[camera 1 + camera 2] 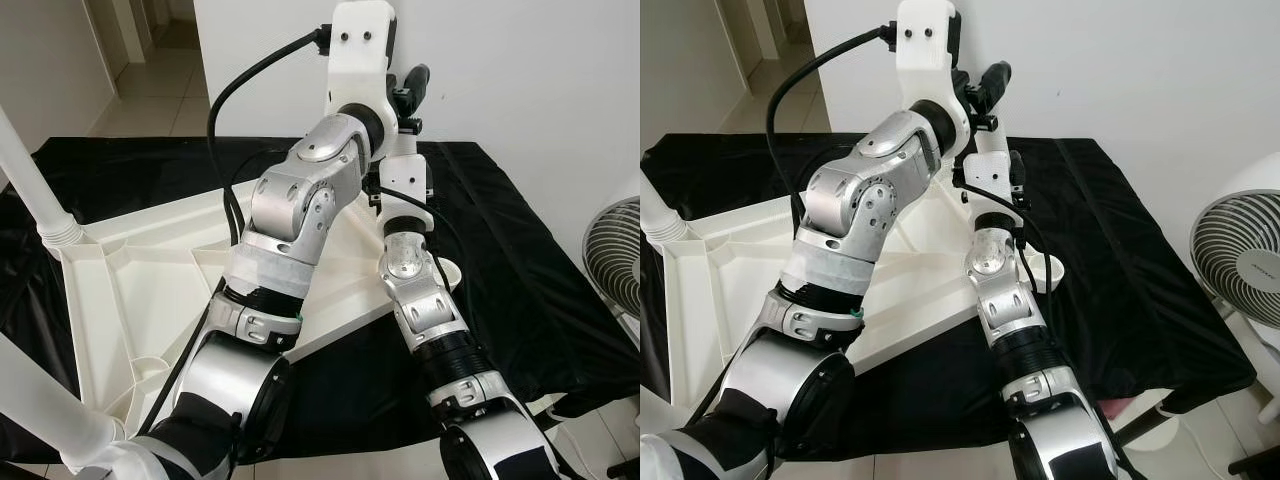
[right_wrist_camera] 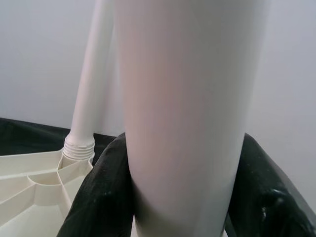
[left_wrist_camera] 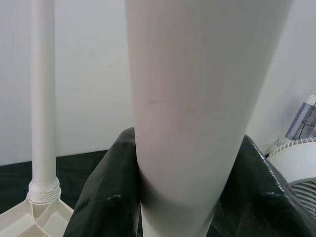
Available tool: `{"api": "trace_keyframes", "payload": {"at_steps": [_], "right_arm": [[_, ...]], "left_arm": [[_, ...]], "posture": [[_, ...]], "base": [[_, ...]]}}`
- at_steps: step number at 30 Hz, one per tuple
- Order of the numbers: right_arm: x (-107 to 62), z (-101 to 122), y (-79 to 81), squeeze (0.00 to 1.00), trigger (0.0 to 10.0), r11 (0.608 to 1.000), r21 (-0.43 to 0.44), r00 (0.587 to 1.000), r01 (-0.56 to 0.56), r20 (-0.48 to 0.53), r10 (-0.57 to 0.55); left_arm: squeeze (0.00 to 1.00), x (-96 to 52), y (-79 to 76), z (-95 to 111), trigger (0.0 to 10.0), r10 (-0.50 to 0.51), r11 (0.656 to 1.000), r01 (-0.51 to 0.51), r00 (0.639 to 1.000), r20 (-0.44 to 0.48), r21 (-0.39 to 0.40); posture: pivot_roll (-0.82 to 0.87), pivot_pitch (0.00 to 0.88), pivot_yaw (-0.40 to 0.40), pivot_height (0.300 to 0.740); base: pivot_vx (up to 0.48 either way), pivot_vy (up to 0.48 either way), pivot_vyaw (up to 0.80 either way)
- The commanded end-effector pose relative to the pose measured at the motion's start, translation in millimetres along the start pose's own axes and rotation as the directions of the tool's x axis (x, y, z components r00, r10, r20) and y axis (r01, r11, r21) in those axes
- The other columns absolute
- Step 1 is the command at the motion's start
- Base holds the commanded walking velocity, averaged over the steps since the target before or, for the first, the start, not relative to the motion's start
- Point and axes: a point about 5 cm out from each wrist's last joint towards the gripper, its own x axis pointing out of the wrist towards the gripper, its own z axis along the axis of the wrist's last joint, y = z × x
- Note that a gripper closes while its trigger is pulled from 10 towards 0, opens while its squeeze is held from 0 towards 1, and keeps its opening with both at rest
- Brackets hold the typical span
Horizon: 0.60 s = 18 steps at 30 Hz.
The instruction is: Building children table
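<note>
1. Presently the upturned white tabletop [image 1: 150, 300] lies on the black cloth [image 1: 520, 270], two legs already screwed in.
2. Third leg [image 3: 192, 108]: rigid, light, smooth plastic, likely slippery; best held mid-shaft.
3. Left gripper [image 3: 190, 197] and right gripper [image 2: 182, 197] both clamp this leg.
</note>
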Motion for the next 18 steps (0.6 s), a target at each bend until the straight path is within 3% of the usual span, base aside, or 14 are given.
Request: {"api": "trace_keyframes", "payload": {"at_steps": [1, 2, 3, 5, 6, 12, 13, 18], "right_arm": [[3.6, -10.2, -9.6, 0.00, 0.0, 0.999, -0.003, 0.997, 0.050, -0.056, -0.050], [4.4, -10.4, -10.2, 0.00, 0.0, 0.999, -0.002, 0.997, 0.054, -0.059, -0.054], [5.5, -9.6, -11.5, 0.00, 10.0, 0.998, 0.002, 0.996, 0.062, -0.058, -0.061], [6.4, -8.4, -11.7, 0.00, 10.0, 0.998, 0.000, 0.997, 0.061, -0.052, -0.061], [6.6, -8.3, -11.5, 0.00, 10.0, 0.998, 0.015, 0.996, 0.062, -0.059, -0.061], [7.6, -9.2, -13.2, 0.00, 10.0, 0.997, 0.025, 0.995, 0.071, -0.067, -0.070], [7.7, -9.3, -13.2, 0.00, 10.0, 0.997, 0.025, 0.995, 0.072, -0.067, -0.070], [7.9, -8.4, -12.8, 0.00, 10.0, 0.997, 0.017, 0.996, 0.070, -0.059, -0.069]], "left_arm": [[0.00, -1.9, -8.4, 11.5, 10.0, -0.026, 1.000, 0.026, 0.999, 0.039, 0.005], [0.00, -2.2, -8.4, 11.9, 10.0, -0.026, 1.000, 0.026, 0.999, 0.040, 0.004], [0.00, -2.3, -8.5, 12.2, 10.0, -0.029, 1.000, 0.029, 0.999, 0.043, 0.006], [0.00, -2.4, -8.7, 12.3, 9.6, -0.031, 0.999, 0.030, 0.998, 0.046, 0.009], [0.00, -2.7, -9.7, 12.6, 0.0, -0.040, 0.999, 0.040, 0.998, 0.052, 0.007], [0.00, -3.7, -11.9, 15.2, 0.0, -0.056, 0.998, 0.056, 0.996, 0.073, 0.001], [0.00, -3.0, -12.2, 14.5, 10.0, -0.057, 0.998, 0.056, 0.996, 0.062, 0.020], [0.00, -1.3, -12.1, 13.8, 10.0, -0.054, 0.998, 0.053, 0.997, 0.046, 0.022]], "posture": [[0.06, 0.028, -0.030, 0.740], [0.06, 0.028, -0.030, 0.740], [0.06, 0.028, -0.032, 0.740], [0.06, 0.027, -0.031, 0.740], [0.06, 0.027, -0.031, 0.740], [0.06, 0.026, -0.027, 0.740], [0.05, 0.026, -0.024, 0.740], [0.05, 0.027, -0.024, 0.740]], "base": [[0.000, 0.000, 0.00], [0.000, 0.000, 0.00], [0.000, 0.000, 0.00], [0.000, 0.000, 0.00], [0.000, 0.000, 0.00], [0.000, 0.000, 0.00], [0.000, 0.000, 0.00], [0.000, 0.000, 0.00]]}}
